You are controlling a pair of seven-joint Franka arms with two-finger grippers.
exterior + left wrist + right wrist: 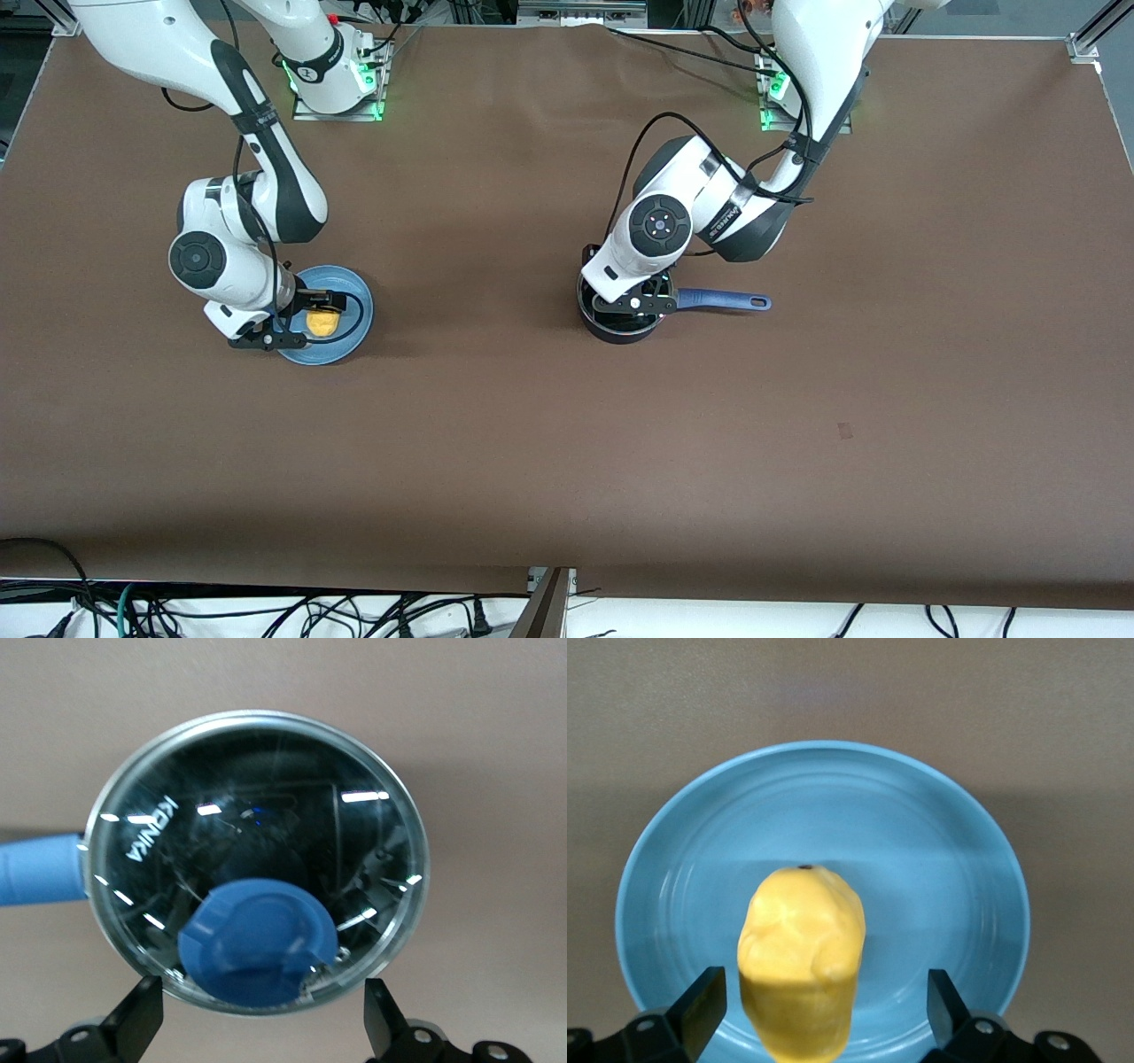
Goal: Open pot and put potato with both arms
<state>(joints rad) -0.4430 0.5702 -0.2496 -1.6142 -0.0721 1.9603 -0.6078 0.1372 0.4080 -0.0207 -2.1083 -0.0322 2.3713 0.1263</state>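
The black pot (617,331) stands mid-table, its blue handle (722,300) pointing toward the left arm's end. A glass lid (257,797) with a blue knob (257,943) covers it. My left gripper (634,305) hangs open over the lid, one finger on each side of the knob (133,1020) and neither touching it. The yellow potato (802,952) lies on a light-blue plate (939,850) toward the right arm's end. Low over it my right gripper (298,321) is open, and its fingers (698,1005) straddle the potato with gaps on both sides.
A brown mat (567,443) covers the table. The arm bases (337,84) stand along the edge farthest from the front camera. Cables (266,611) lie past the table's near edge.
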